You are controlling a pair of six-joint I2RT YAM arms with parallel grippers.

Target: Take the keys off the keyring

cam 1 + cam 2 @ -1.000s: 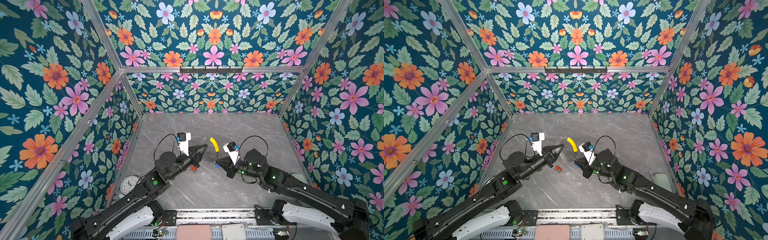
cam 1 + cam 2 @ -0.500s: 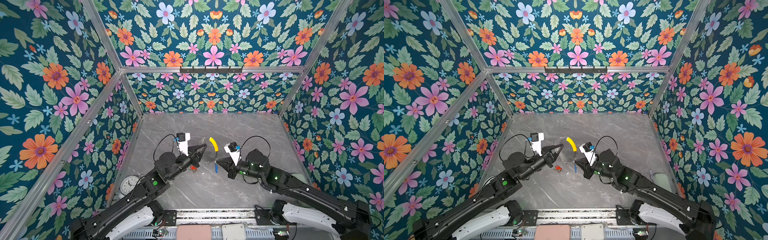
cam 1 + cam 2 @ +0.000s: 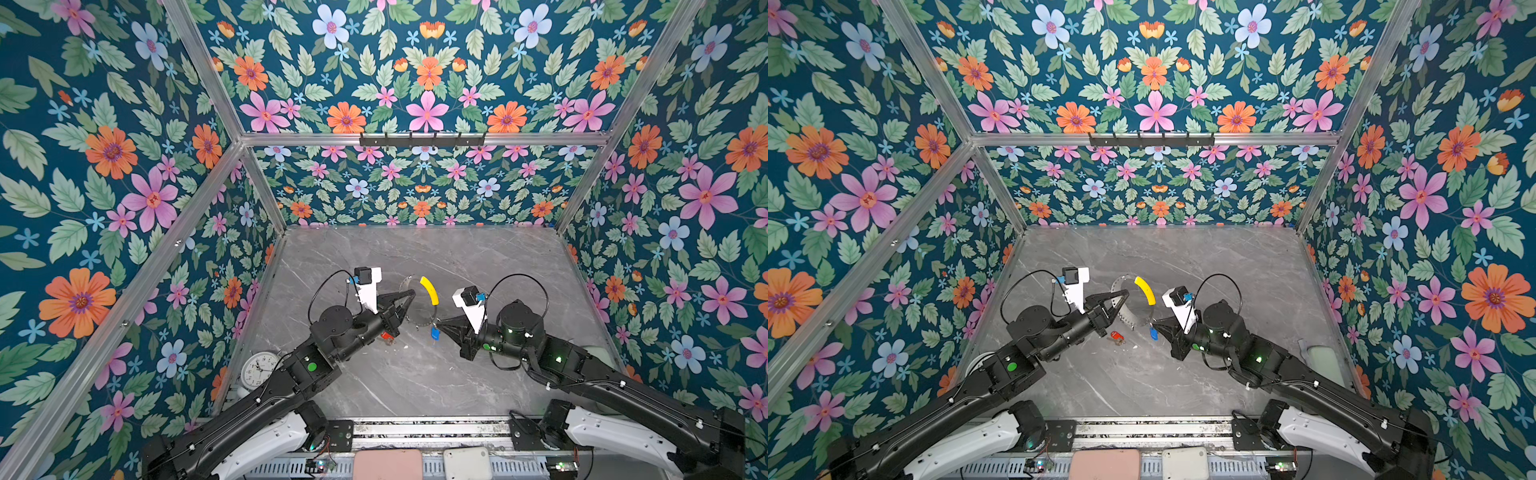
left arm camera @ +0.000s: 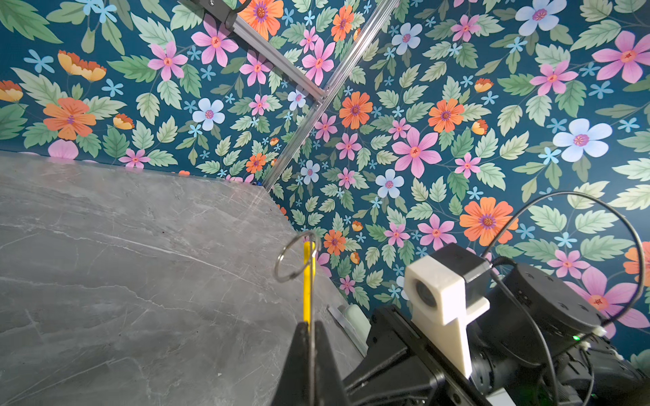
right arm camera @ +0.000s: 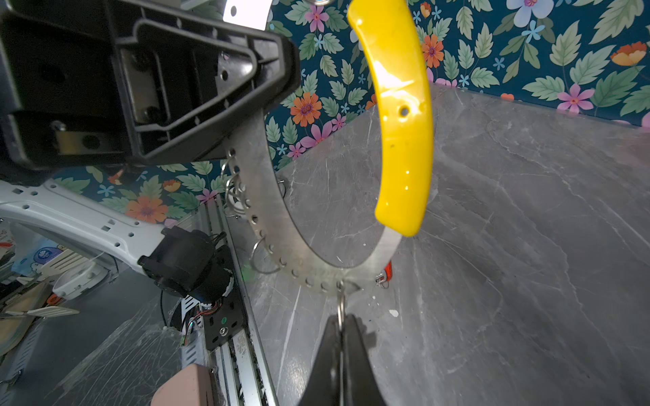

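Keyring point(image 3: 430, 291) aloft, red key point(image 3: 1116, 335) on table point(image 3: 1142, 386)

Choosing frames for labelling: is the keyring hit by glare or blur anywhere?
Right wrist view: keyring sharp, white glare patches on its yellow segment. In both top views its thin grey band nearly fades into the grey table.

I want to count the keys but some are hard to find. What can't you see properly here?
- Blue key: tiny in both top views; in the right wrist view the right gripper hides all but its loop.
- Red key: partly behind the keyring in the right wrist view.
- Keyring: top cut off by that view's edge.
- Clock: left arm covers part in a top view.
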